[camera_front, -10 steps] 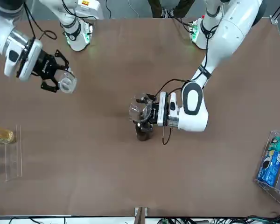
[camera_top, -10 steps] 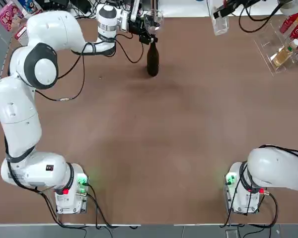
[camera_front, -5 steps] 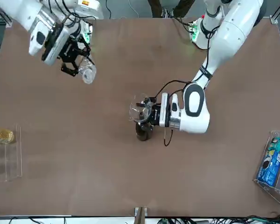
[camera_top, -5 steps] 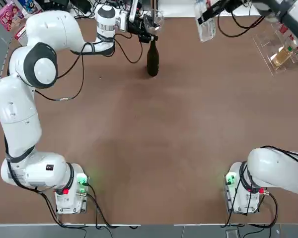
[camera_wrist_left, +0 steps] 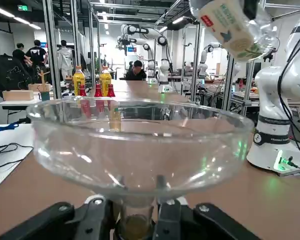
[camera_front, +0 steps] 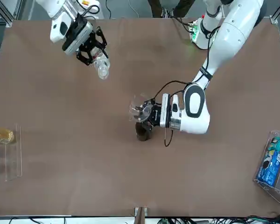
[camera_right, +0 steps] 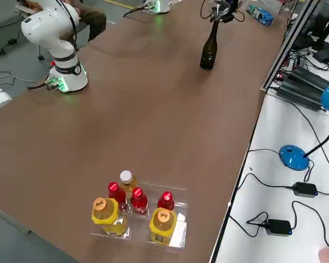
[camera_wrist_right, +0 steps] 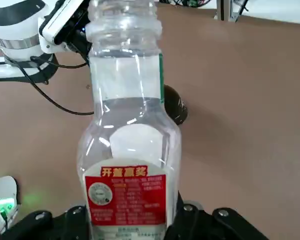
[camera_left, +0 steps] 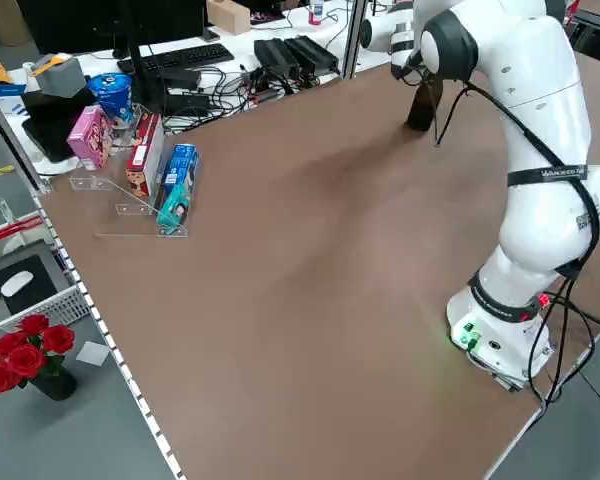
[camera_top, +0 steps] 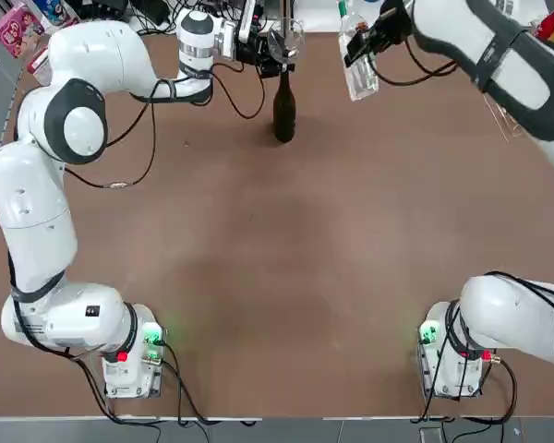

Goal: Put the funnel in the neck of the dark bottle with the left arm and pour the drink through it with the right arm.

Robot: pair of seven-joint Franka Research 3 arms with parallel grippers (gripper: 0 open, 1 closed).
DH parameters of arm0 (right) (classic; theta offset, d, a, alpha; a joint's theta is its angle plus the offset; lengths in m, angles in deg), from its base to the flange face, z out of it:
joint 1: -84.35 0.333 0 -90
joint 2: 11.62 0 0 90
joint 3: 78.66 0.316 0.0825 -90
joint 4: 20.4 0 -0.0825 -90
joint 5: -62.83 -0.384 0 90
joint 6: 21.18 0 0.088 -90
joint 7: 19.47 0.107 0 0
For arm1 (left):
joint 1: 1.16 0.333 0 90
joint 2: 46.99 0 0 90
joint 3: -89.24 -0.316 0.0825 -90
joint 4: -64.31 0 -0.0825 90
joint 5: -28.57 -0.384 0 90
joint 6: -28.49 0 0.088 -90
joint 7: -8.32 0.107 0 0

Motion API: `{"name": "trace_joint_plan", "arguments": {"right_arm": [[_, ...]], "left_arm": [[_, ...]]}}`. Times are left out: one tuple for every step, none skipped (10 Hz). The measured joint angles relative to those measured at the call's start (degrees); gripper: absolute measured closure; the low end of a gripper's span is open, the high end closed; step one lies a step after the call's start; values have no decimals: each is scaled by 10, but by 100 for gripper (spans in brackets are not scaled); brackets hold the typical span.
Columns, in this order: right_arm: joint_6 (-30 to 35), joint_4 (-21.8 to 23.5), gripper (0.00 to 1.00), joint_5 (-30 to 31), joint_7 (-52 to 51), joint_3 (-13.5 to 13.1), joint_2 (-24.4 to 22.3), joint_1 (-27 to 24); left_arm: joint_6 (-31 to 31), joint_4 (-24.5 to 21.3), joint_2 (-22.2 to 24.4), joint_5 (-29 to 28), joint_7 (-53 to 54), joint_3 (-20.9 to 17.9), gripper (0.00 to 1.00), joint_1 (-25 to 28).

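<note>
Right arm (camera_top: 499,69) has swung left since the earlier frame, bringing the drink (camera_top: 358,65) closer to the dark bottle (camera_top: 284,111); still well apart. Right gripper (camera_wrist_right: 132,222) closed on the drink, at the far side of the counter (camera_top: 305,240). Left arm (camera_top: 42,194) reaches to the far side, left of the drink. Left gripper (camera_wrist_left: 142,217) at the neck of the dark bottle, around the funnel's spout, gripping it. Funnel (camera_wrist_left: 140,145): wide rim up, above the bottle mouth. Red-capped bottles (camera_right: 138,200) and yellow-topped bottles (camera_right: 163,226) stand in a clear rack (camera_right: 178,233), far right.
</note>
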Motion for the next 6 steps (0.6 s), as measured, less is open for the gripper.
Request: {"name": "trace_joint_plan", "arguments": {"right_arm": [[0, -6, 49, 6, 37, 16, -1, 0], [0, -12, 49, 16, 68, 28, -2, 0], [0, -18, 49, 30, 96, 39, -2, 0], [0, -25, 49, 41, 121, 51, -2, 0], [0, -33, 49, 52, 146, 63, -2, 0], [-2, -38, 49, 62, 173, 74, -2, -1]], "left_arm": [[0, 0, 0, 0, 0, 0, 68, 1], [1, 1, 0, 1, 0, 0, 72, 1], [1, 2, 0, 1, 0, 0, 74, 2], [1, 2, 0, 1, 0, 0, 77, 2], [1, 2, 0, 1, 0, 0, 81, 2], [1, 2, 0, 1, 0, 0, 83, 2]]}}
